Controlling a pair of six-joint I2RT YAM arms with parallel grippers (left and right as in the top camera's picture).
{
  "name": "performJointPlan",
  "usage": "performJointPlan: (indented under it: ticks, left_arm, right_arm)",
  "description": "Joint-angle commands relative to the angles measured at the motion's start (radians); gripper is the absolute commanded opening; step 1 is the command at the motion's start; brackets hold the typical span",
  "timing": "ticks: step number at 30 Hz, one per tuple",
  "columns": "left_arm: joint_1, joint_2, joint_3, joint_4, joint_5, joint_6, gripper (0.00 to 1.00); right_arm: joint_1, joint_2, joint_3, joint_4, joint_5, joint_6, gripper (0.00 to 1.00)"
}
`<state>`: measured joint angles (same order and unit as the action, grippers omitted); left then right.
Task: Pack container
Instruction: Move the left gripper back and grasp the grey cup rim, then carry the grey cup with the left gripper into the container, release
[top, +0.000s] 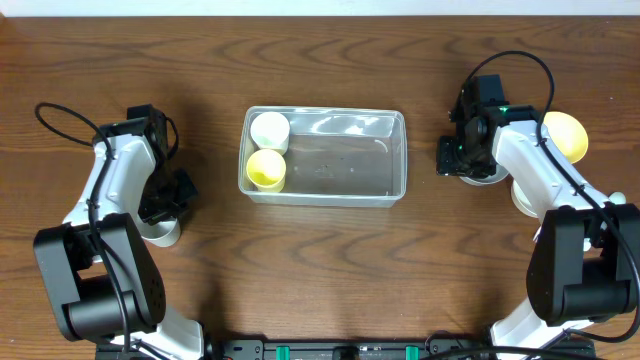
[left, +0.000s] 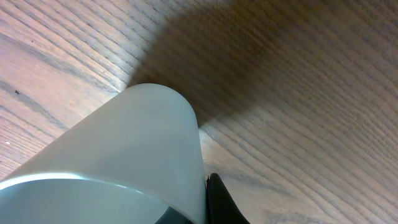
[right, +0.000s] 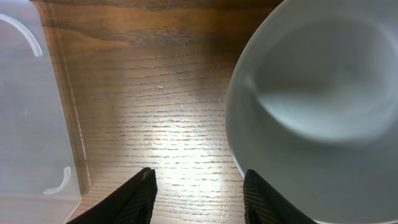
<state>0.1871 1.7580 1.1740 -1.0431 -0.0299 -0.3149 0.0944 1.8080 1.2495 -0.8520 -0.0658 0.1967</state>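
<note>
The clear container (top: 390, 160) lies at the table's middle with a white cup (top: 269, 130) and a yellow cup (top: 266, 168) at its left end. My left gripper (top: 167, 205) is far left of it, shut on the wall of another white cup (top: 165, 234). In the left wrist view this cup (left: 124, 143) fills the lower left, with one finger of the gripper (left: 202, 202) pressed against its outside. My right gripper (top: 455, 158) is open just right of the container, over a white bowl (top: 483, 177). In the right wrist view the fingers (right: 199, 193) straddle bare wood, the right finger at the bowl's (right: 317, 106) rim, the container's edge (right: 37, 112) at left.
A yellow bowl (top: 566, 136) sits at the far right behind the right arm, and another white bowl (top: 524, 198) shows partly under that arm. Cables run over both arms. The arm bases stand at the table's front edge.
</note>
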Motion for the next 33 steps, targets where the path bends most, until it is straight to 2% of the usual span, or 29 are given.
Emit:
performJointPlan:
  ticks: [1, 7, 11, 17, 20, 25, 30, 33]
  left_arm:
    - [0.004, 0.002, -0.004, -0.006, -0.005, -0.001, 0.06]
    - [-0.019, -0.059, 0.073, -0.054, -0.006, 0.0, 0.06]
    - [-0.101, -0.149, 0.193, -0.093, -0.005, 0.047, 0.06]
    - [-0.348, -0.214, 0.402, -0.08, -0.005, 0.283, 0.06]
    - [-0.462, -0.196, 0.467, -0.061, -0.004, 0.345, 0.06]
    - [-0.586, -0.099, 0.592, -0.134, 0.066, 0.344, 0.06]
    - [-0.623, 0.05, 0.84, -0.319, 0.075, 0.335, 0.06]
    - [-0.62, 0.129, 0.996, -0.364, 0.074, 0.314, 0.06]
  right_arm:
    - [-0.006, 0.0, 0.015, -0.001, 0.01, -0.014, 0.47]
    - [-0.006, 0.0, 0.015, 0.003, 0.01, -0.014, 0.47]
    - [-0.006, 0.0, 0.015, 0.006, 0.01, -0.014, 0.47]
    - [-0.006, 0.0, 0.015, 0.006, 0.01, -0.012, 0.47]
    - [-0.006, 0.0, 0.015, 0.005, 0.009, -0.01, 0.47]
    - [-0.006, 0.0, 0.015, 0.003, 0.01, -0.01, 0.47]
    - [-0.006, 0.0, 0.015, 0.003, 0.01, -0.01, 0.47]
    - [-0.006, 0.0, 0.015, 0.003, 0.01, -0.01, 0.47]
